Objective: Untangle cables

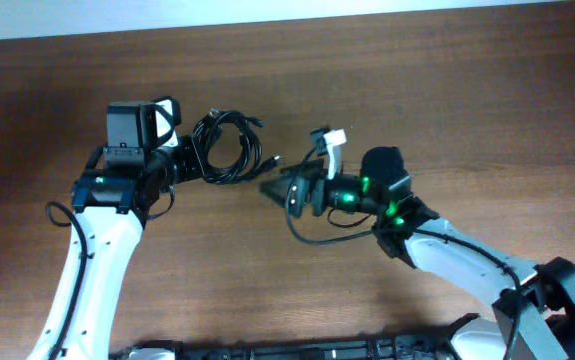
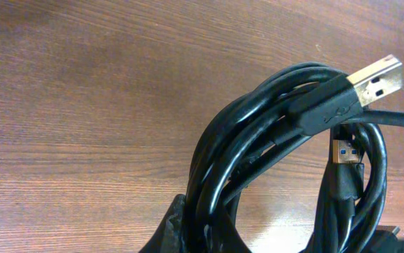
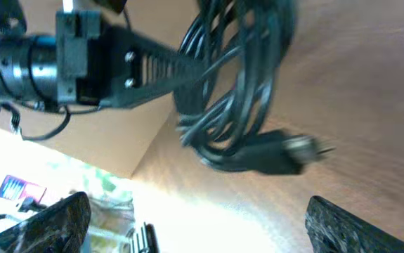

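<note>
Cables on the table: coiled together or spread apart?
Coiled together: the cables overlap in one looped bundle, plugs sticking out.

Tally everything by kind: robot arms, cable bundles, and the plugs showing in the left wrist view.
Robot arms: 2
Cable bundles: 1
Plugs: 2
Total: 5

In the right wrist view the cables [image 3: 216,140] are blurred, top cropped.
</note>
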### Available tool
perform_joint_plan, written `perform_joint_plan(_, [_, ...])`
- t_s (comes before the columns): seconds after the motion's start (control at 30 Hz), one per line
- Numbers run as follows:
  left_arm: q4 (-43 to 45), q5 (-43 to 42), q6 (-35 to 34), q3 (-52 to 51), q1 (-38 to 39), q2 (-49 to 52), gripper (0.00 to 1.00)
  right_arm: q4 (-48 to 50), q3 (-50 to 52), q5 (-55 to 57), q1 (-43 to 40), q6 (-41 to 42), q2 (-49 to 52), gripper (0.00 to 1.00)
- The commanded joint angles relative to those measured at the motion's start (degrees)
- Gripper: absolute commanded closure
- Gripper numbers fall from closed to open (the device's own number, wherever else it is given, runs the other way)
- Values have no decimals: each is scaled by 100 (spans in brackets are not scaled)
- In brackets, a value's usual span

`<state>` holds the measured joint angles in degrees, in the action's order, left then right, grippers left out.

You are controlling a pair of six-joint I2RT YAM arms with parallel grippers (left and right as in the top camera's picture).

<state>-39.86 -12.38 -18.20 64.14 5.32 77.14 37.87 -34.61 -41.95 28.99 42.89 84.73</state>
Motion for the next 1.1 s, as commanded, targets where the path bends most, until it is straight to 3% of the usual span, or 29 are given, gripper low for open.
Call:
perform_joint_plan(0.0, [22,26,1266,116,66,-79,100,501,-22,-675,297,-59,13,7])
perform_joint_plan(0.07, [24,195,1611,116,66,-76,100,1156,-22,-1246,297,-66,13,15])
perform_joint_plan(0.13, [28,-334,1932,116,284,-76,100,1167,-22,-595,299,-348,13,16])
perform_joint_plan(0.2, [31,-330,1908,116,586,-76,100,1102,-22,-107,299,-511,15,16])
perform_joint_plan(0.23, [31,-332,1886,116,833,-76,100,890,-22,109,352,-1058,15,23])
perform_joint_plan(0.33, [31,-332,1794,118,1204,-79,100,-334,-22,1231,452,-1965,20,26])
perform_joint_plan(0.47, [197,-1904,1582,118,1204,-79,100,-601,-22,1408,560,-2173,20,30])
perform_joint_plan(0.53, [295,-2243,1580,118,1204,-79,100,-608,-22,1600,743,-2177,59,35])
perform_joint_plan(0.57, [299,-2243,1469,118,1204,-79,100,-619,-22,1727,820,-2192,140,42])
perform_joint_plan(0.6, [291,-2240,1434,118,1204,-79,100,-623,-22,1755,811,-2194,201,59])
perform_joint_plan(0.63, [293,-2205,1436,118,1202,-79,100,-566,-22,1821,739,-2186,208,96])
perform_joint_plan(0.67, [254,-1665,1421,118,1198,-79,100,-629,-22,1792,623,-2144,59,96])
perform_joint_plan(0.73, [33,46,514,118,1198,-79,100,-1104,-22,1390,144,-2142,-612,96])
perform_joint_plan(0.87, [-11,1749,-1025,118,1165,-76,100,-1495,-22,-186,-614,-2103,-2017,96])
perform_joint_plan(0.97, [79,1821,-1565,118,981,-79,100,-2647,-22,-181,-614,-2103,-1871,94])
perform_joint_plan(1.03, [254,1338,-1495,118,914,-79,100,-3167,-22,-125,-614,-2105,-1569,91])
perform_joint_plan(1.07, [339,1102,-1117,118,914,-79,100,-3171,-22,-42,-614,-2105,-1397,77])
